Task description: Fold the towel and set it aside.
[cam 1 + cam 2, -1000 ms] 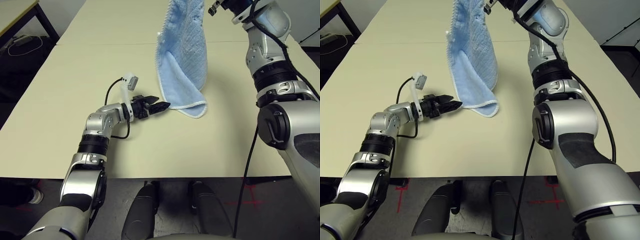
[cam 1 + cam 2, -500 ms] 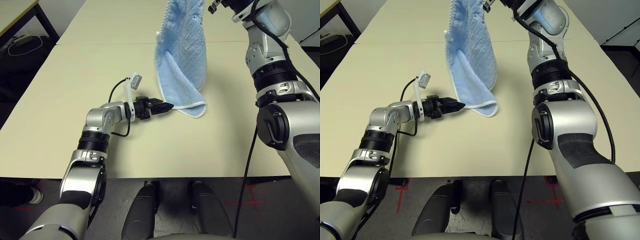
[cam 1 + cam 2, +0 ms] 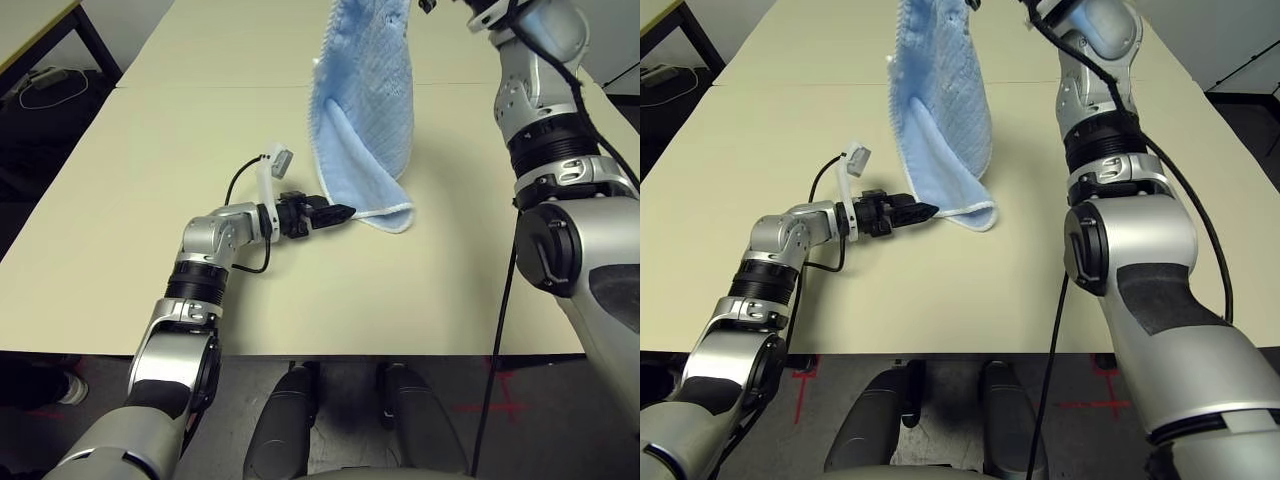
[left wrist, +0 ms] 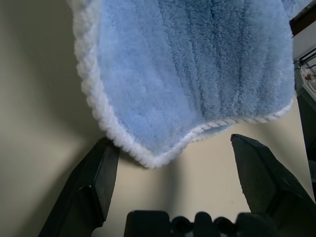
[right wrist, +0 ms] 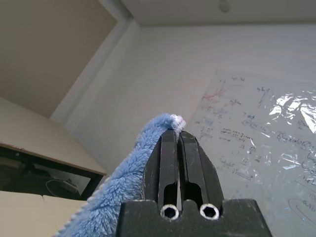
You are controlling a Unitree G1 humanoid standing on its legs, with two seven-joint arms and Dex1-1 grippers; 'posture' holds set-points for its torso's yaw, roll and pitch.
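The light blue towel [image 3: 367, 110] hangs down from above the table, and its lower white-edged corner [image 3: 385, 213] hangs just above the tabletop. My right gripper [image 5: 177, 143] is raised high and shut on the towel's top corner [image 5: 165, 123]. My left gripper [image 3: 345, 212] lies low over the table, open, right at the towel's hanging lower edge. In the left wrist view the bottom corner [image 4: 153, 158] dips between the two spread fingers [image 4: 101, 177] without being pinched.
The beige table [image 3: 120, 200] stretches wide to the left and front of the towel. A seam between two tabletops [image 3: 220, 87] runs across behind it. A second table and cables on the floor [image 3: 45, 85] show at far left.
My left gripper has slid right and forward until its tips reach the towel's lower edge. The right gripper has lifted the towel slightly higher.
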